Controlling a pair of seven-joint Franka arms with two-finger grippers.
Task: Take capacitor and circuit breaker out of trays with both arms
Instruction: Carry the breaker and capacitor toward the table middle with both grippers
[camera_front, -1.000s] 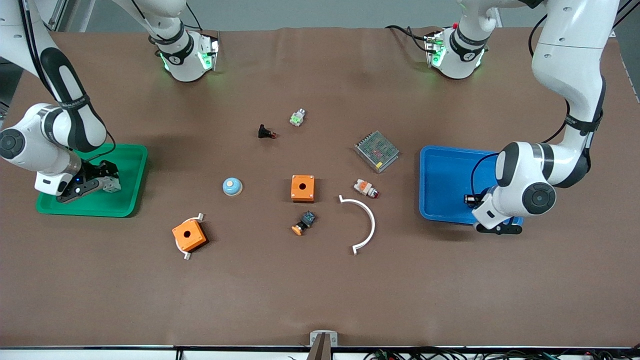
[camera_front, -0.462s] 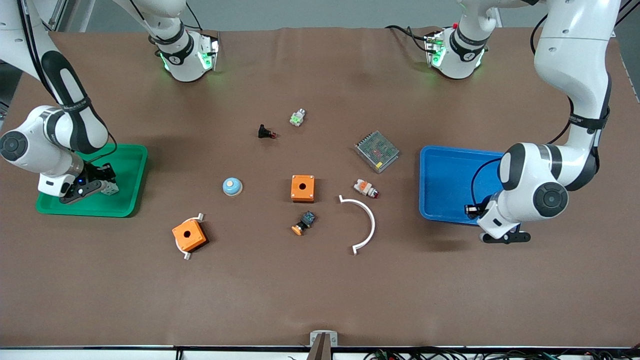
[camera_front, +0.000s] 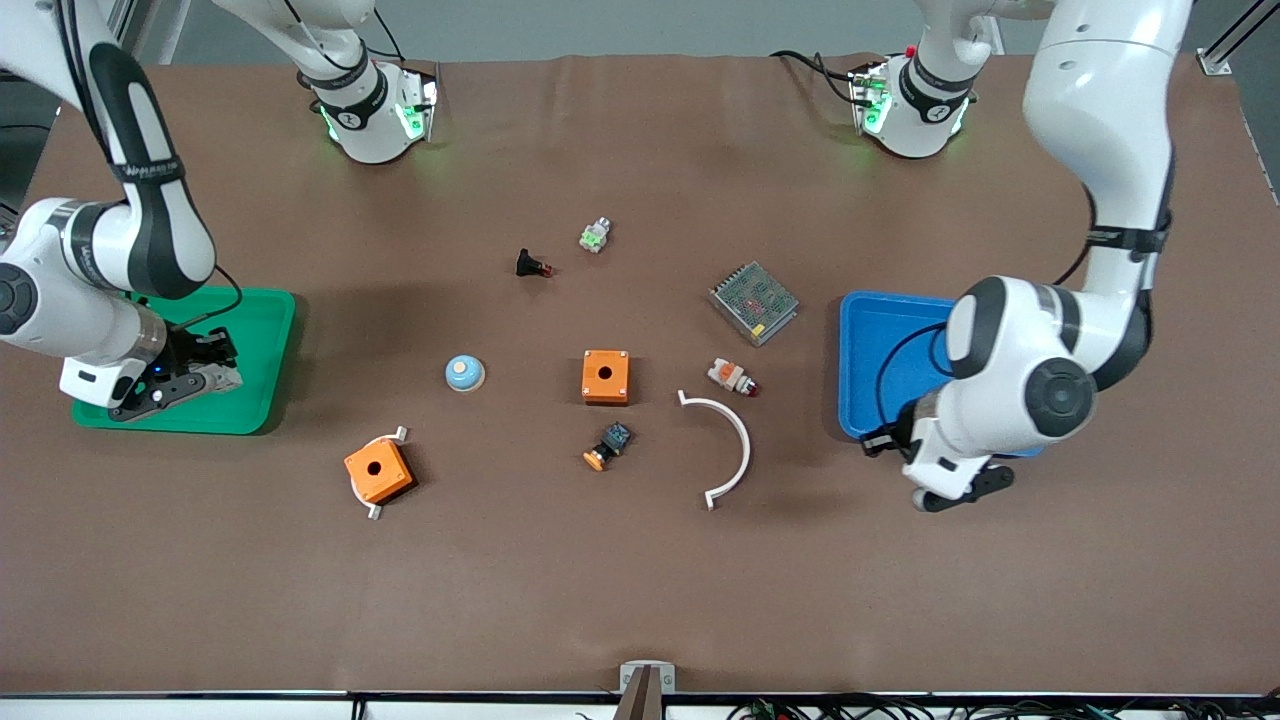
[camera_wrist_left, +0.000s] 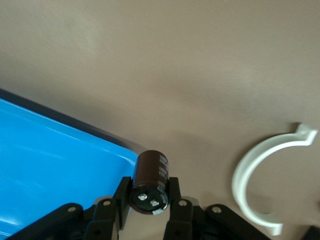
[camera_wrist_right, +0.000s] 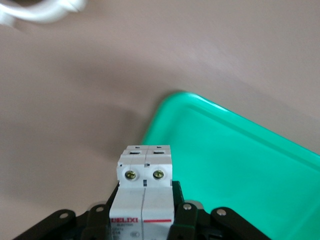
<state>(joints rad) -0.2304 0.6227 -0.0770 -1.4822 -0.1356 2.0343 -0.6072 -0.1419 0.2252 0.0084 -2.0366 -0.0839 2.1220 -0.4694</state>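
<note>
My left gripper (camera_front: 882, 441) is shut on the capacitor (camera_wrist_left: 150, 172), a dark cylinder with a shiny end, held in the air over the corner of the blue tray (camera_front: 880, 350) that is nearest the front camera and toward the right arm's end. In the left wrist view the fingers (camera_wrist_left: 123, 192) clamp it from both sides, with the blue tray (camera_wrist_left: 45, 170) beside it. My right gripper (camera_front: 212, 374) is shut on the breaker (camera_wrist_right: 146, 170), a white block, held over the green tray (camera_front: 255, 330), which also shows in the right wrist view (camera_wrist_right: 240, 160).
Between the trays lie two orange boxes (camera_front: 605, 376) (camera_front: 378, 470), a white arc (camera_front: 735, 440), a grey power supply (camera_front: 753, 301), a blue dome (camera_front: 465, 373), a black-blue button with orange cap (camera_front: 608, 445), a white-orange part (camera_front: 731, 376), a black part (camera_front: 531, 265) and a white-green part (camera_front: 595, 235).
My left arm has carried the capacitor along the blue tray's near edge toward the right arm's end. My right gripper has shifted slightly over the green tray with the breaker.
</note>
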